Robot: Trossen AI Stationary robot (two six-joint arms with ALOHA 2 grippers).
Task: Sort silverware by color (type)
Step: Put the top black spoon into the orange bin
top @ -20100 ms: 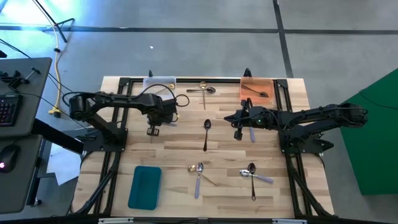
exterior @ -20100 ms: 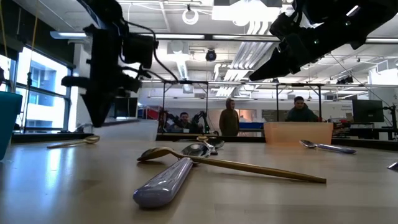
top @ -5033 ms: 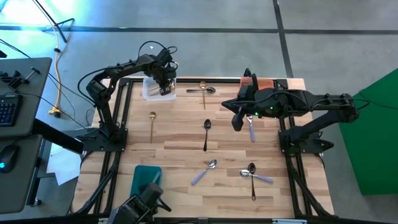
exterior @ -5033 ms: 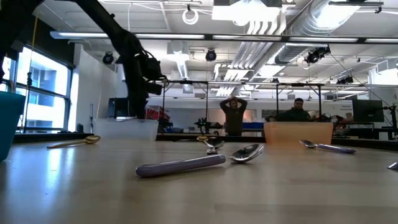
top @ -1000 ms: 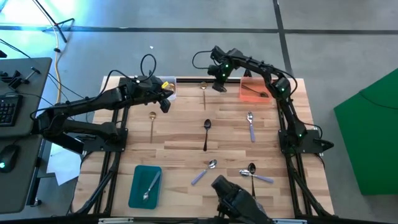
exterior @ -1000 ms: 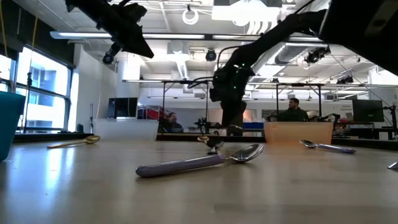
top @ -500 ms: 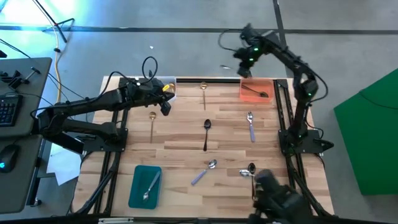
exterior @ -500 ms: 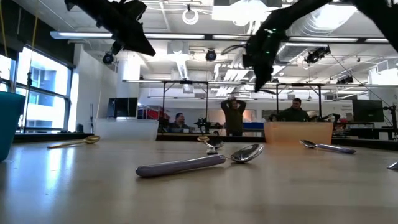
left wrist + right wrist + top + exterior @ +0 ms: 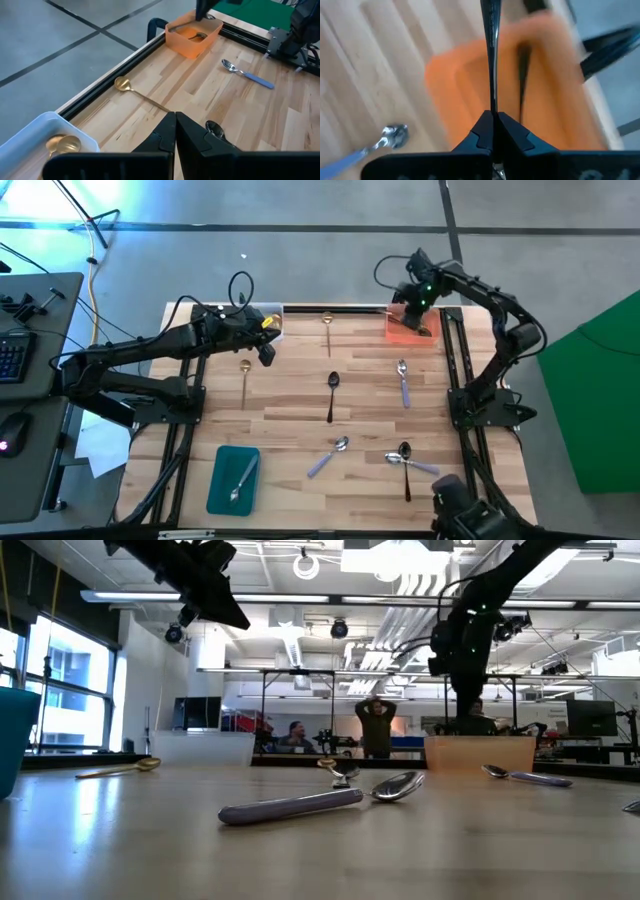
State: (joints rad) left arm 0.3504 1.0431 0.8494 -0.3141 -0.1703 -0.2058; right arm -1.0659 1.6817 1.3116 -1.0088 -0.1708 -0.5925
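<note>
My right gripper [image 9: 415, 304] hangs over the orange tray [image 9: 396, 332] at the table's far right, shut on a black spoon [image 9: 491, 60]. A second black spoon [image 9: 522, 56] lies inside that tray. My left gripper [image 9: 265, 348] is shut and empty, raised beside the clear tray [image 9: 250, 313], which holds gold spoons [image 9: 62, 145]. On the table lie two gold spoons [image 9: 327, 321] [image 9: 244, 377], a black spoon [image 9: 332, 392], lilac-handled silver spoons [image 9: 403, 383] [image 9: 328, 456], and a crossed black and lilac pair [image 9: 406, 463]. My right gripper pinches the black spoon's slim shaft [image 9: 492, 107] between its two fingers. The spoon sticks out sideways from the fingertips, across them. It is lifted clear above the orange tray [image 9: 470, 80]. The fingers hide the end they grip.
A teal tray [image 9: 222, 495] at the near left holds one spoon [image 9: 240, 480]. Black frame rails run along the table's left, right and far edges. A dark blurred shape [image 9: 462, 515] shows at the near right edge. People stand in the room beyond the table.
My right gripper has swung from above the table's far centre toward the right, carrying the black spoon, and has come down over the orange tray.
</note>
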